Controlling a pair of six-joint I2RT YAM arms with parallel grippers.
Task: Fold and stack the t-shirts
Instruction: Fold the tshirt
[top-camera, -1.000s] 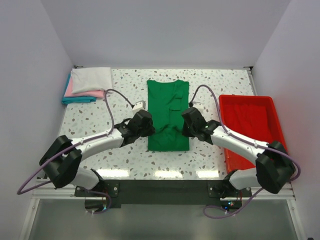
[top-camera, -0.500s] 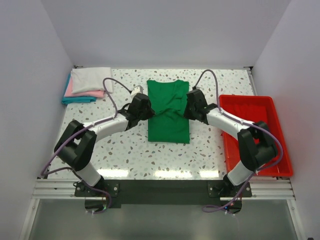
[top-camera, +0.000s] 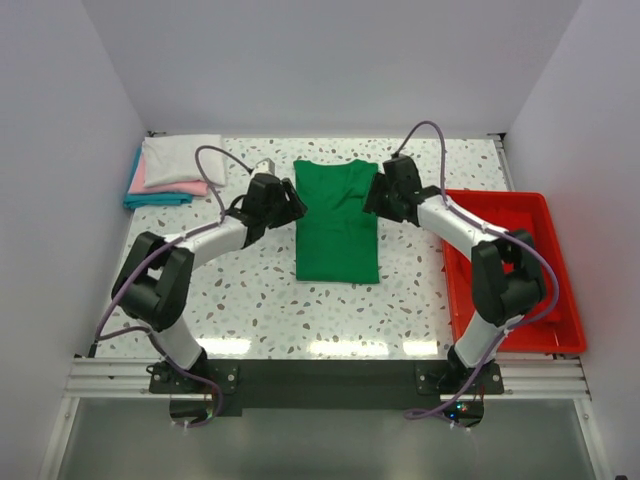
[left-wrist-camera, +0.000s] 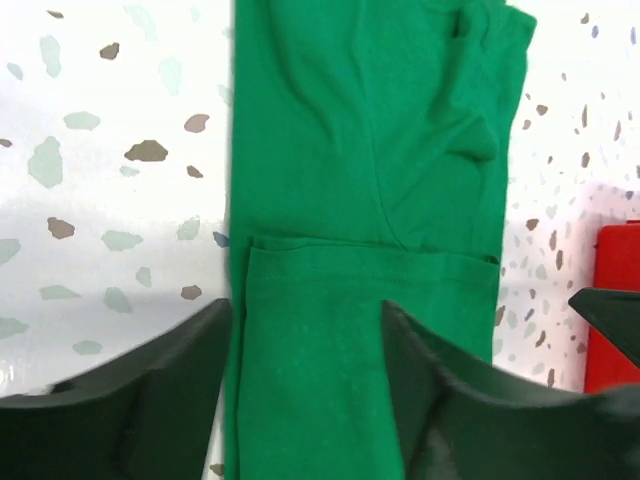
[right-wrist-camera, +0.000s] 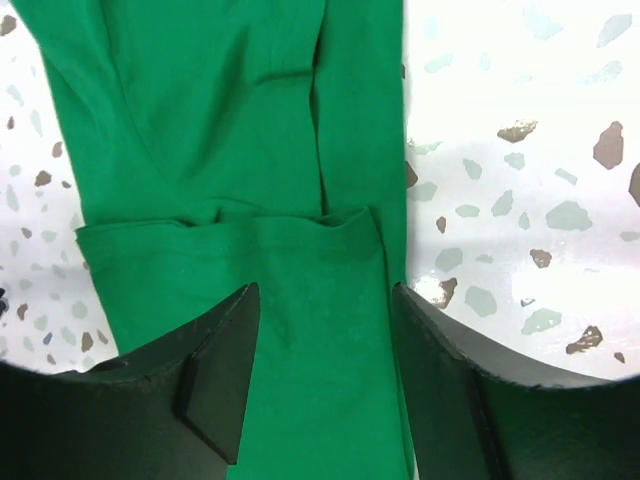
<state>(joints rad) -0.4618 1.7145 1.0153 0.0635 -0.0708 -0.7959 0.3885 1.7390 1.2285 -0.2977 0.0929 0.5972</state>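
Note:
The bright green t-shirt (top-camera: 337, 225) lies flat mid-table as a narrow folded rectangle, its hem laid over the upper part. My left gripper (top-camera: 290, 203) hovers at the middle of its left edge, my right gripper (top-camera: 378, 198) at the middle of its right edge. In the left wrist view the left gripper (left-wrist-camera: 305, 305) stands open, green cloth (left-wrist-camera: 370, 150) lying loose between the fingers. The right gripper (right-wrist-camera: 325, 290) is open too, over the folded edge of the shirt (right-wrist-camera: 220, 120). Neither pinches the cloth. Folded t-shirts sit stacked at the far left: white (top-camera: 183, 158) on pink (top-camera: 165, 186) on teal (top-camera: 155, 199).
A red plastic tray (top-camera: 495, 194) stands along the table's right side, close to the right arm. White walls close in the table on the left, back and right. Purple cables loop above both forearms.
Both grippers carried the shirt's near hem away from the bases toward the collar, folding it shorter. Both then opened and let the cloth go.

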